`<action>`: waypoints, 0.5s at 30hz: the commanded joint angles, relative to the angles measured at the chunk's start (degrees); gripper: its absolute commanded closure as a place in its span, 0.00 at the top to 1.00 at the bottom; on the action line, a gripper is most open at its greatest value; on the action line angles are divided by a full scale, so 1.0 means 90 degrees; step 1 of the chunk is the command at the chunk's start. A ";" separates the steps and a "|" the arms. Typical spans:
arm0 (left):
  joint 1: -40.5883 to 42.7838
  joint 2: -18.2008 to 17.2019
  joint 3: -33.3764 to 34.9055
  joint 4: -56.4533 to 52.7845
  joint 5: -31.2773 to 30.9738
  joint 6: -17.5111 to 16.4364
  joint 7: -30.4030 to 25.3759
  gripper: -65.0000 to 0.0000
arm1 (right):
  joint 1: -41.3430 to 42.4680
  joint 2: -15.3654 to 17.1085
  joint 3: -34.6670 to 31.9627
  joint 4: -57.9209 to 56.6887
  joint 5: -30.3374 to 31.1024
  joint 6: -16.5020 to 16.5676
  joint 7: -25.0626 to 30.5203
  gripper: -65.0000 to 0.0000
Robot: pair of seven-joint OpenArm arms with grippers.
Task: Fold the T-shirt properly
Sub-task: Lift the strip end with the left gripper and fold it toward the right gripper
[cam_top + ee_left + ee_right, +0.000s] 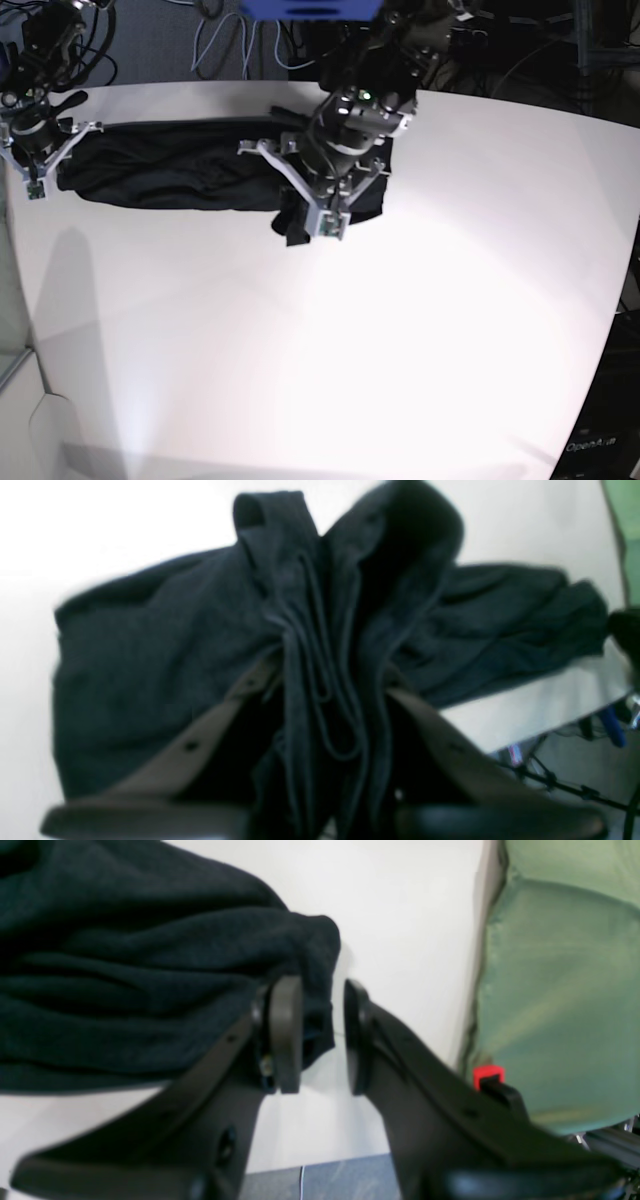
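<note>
Clearly soft and limp, the shirt (190,165) lies bunched along the table's (450,300) far edge; left gripper (325,700) pinches gathered cloth, right gripper (322,1035) gapes beside the sleeve end—grab hems.

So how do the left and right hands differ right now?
The left hand is shut on a thick bunch of the T-shirt, gathered between its fingers; the right hand stands open, only its left finger against the shirt's end. In the base view the left hand sits near the table's middle, the right at its edge. Both are at the shirt.
</note>
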 commanded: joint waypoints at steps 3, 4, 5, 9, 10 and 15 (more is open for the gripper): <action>-0.0017 0.0055 0.0058 0.0117 -0.0004 -0.0031 -0.0119 0.00 | 0.0020 0.0095 0.0018 0.0121 0.0032 -0.0025 0.0097 0.26; -0.0017 0.0055 0.0058 0.0117 -0.0004 -0.0031 -0.0119 0.00 | 0.0010 0.0095 0.0018 0.0121 0.0032 -0.0025 0.0097 0.26; -0.0017 0.0055 0.0058 0.0117 -0.0004 -0.0041 -0.0119 0.00 | 0.0010 0.0095 0.0018 0.0121 0.0032 -0.0025 0.0097 0.26; -0.0017 0.0152 0.0068 0.0117 -0.0004 -0.0050 -0.0129 0.00 | 0.0001 0.0095 0.0018 0.0121 0.0032 -0.0025 0.0097 0.26; -0.0017 0.0172 0.0068 0.0117 -0.0004 -0.0060 -0.0129 0.00 | 0.0001 0.0095 0.0018 0.0121 0.0032 -0.0025 0.0097 0.26; -0.0066 0.0182 0.0253 0.0117 -0.0004 -0.0080 -0.0129 0.00 | 0.0001 0.0095 0.0018 0.0121 0.0032 -0.0025 0.0097 0.26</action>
